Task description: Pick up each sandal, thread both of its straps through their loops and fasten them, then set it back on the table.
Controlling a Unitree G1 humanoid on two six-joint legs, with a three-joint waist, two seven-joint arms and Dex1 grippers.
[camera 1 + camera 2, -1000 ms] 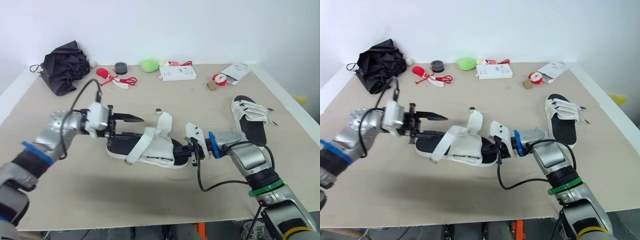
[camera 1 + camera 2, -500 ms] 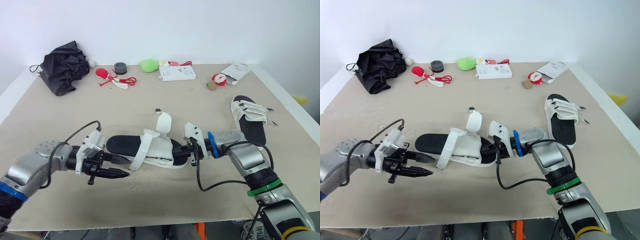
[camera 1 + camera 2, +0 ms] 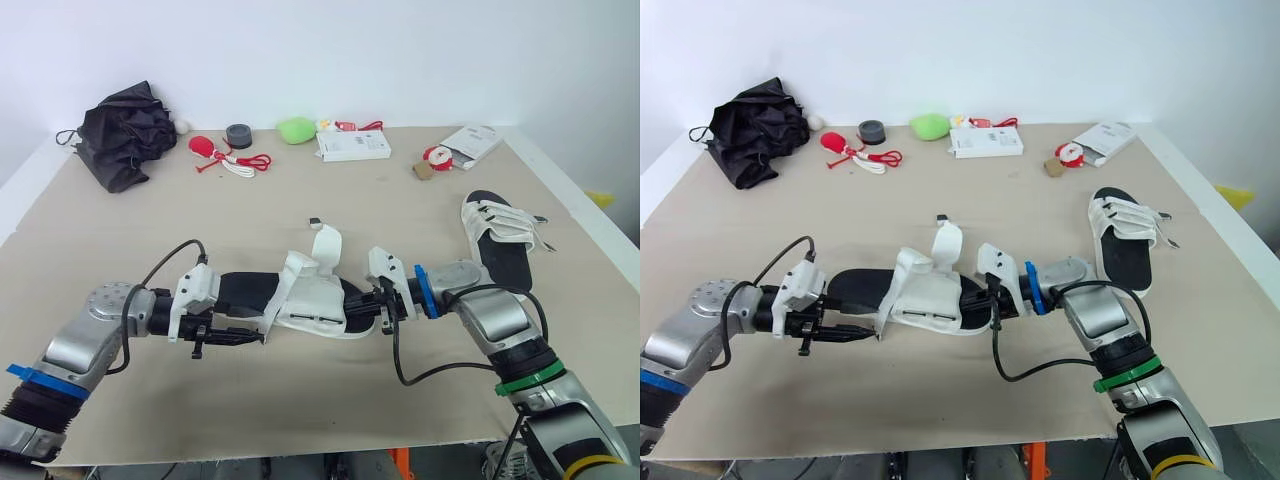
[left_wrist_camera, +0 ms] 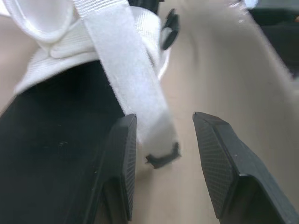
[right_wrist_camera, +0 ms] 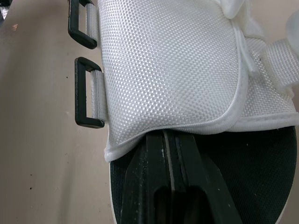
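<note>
Standing by the beige wooden desk (image 3: 150, 400), I'd say the job is not yet at its halfway mark. Over on the right lies the far sandal (image 3: 505, 235), black-soled with white straps. Its straps lie loose across the footbed and don't look done up, though I can't make out the loops from here.

The near sandal (image 3: 300, 300), a black-soled one with a white mesh upper, sits in the middle of the desk between the two arms, and it is plainly not finished. One wide flap stands up loose, and the two black plastic loops (image 5: 86, 98) on the near edge of the upper have nothing through them.

The right end effector (image 3: 385, 300) is closed, its fingers pressed together and tucked under the edge of the mesh upper, so it seems to be pinning that end of the shoe. The left end effector (image 4: 161, 135) is spread apart at the other end. The loose white webbing strap (image 4: 126, 79) hangs down between its fingers, not yet pinched.

So what's left, as I judge it, is to catch that strap, feed it and its partner through the loops, fasten them, and leave the shoe resting on the desk, then do up the far sandal too.
</note>
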